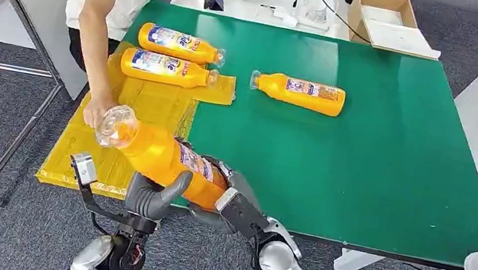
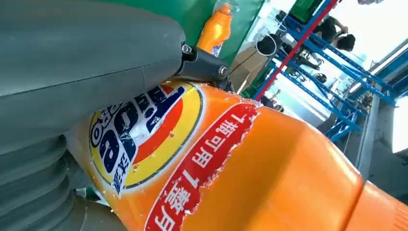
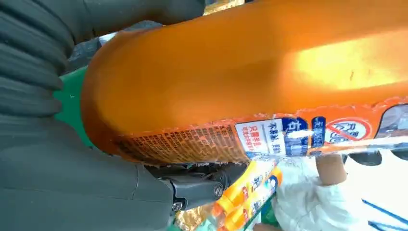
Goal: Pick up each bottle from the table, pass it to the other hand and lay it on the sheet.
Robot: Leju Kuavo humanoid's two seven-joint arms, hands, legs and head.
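Both hands, left hand (image 1: 151, 197) and right hand (image 1: 233, 204), clasp the orange bottle (image 1: 159, 153) near the table edge; likely heavy, smooth, rigid, best gripped mid-body.

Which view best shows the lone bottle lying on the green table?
Head view: the lone bottle lies whole on the green table. The left wrist view catches its neck end; the right wrist view is blocked by the held bottle.

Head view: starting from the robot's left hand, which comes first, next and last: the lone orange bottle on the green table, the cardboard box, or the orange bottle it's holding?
1. The held orange plastic bottle, gripped by the left hand, near the table's front edge.
2. The lone orange bottle lying on the green table, mid-table to the right.
3. The open cardboard box, beyond the table's far edge.
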